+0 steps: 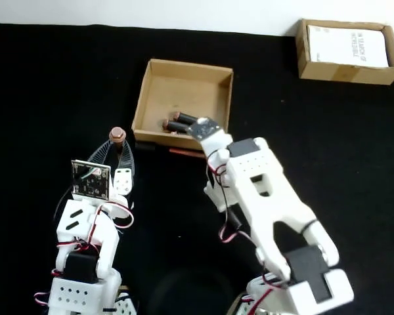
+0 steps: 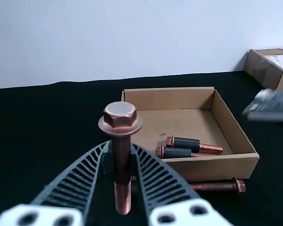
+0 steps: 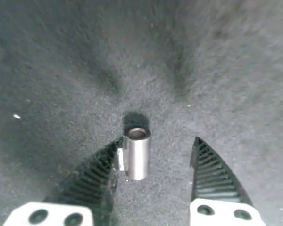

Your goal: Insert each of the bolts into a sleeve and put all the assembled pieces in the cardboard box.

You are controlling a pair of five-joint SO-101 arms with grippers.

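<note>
My left gripper (image 2: 120, 147) is shut on a copper bolt (image 2: 120, 117) and holds it upright, head up, left of the cardboard box (image 1: 146, 98). From above, the bolt's head (image 1: 118, 135) shows between the dark fingers. Two assembled pieces (image 2: 185, 143) lie in the box (image 2: 228, 120) by its near wall. Another bolt (image 2: 217, 186) lies on the cloth in front of the box. My right gripper (image 3: 158, 141) is open over the black cloth, and a small sleeve (image 3: 137, 153) stands upright between its fingers, against one finger (image 3: 96, 172).
A second cardboard box (image 1: 304, 52) holding white paper sits at the far right corner. The right arm (image 1: 262, 190) leans over the table's middle toward the box's near wall. Black cloth covers the table.
</note>
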